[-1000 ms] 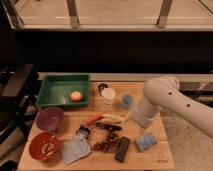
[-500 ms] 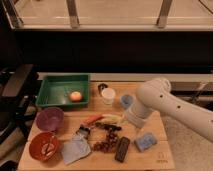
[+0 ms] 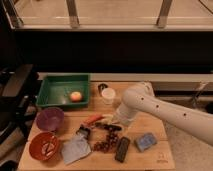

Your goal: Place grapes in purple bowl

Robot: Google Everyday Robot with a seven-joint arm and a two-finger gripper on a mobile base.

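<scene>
The grapes [image 3: 106, 142], a small dark reddish-purple bunch, lie on the wooden table near its front middle. My gripper [image 3: 108, 127] hangs just behind and above them at the end of the white arm [image 3: 150, 107], which reaches in from the right. It is open and holds nothing. The purple bowl [image 3: 49, 119] stands at the table's left, in front of the green bin, well to the left of the gripper.
An orange-red bowl [image 3: 44, 145] sits in front of the purple one. The green bin [image 3: 56, 90] holds a round fruit [image 3: 75, 96]. A white cup [image 3: 108, 95], a carrot [image 3: 93, 119], a grey packet [image 3: 76, 149], a black remote [image 3: 122, 149] and a blue-grey block [image 3: 146, 142] lie around the grapes.
The arm has swung left and lowered, bringing the gripper from the right side of the table to just above the grapes. The objects have not moved.
</scene>
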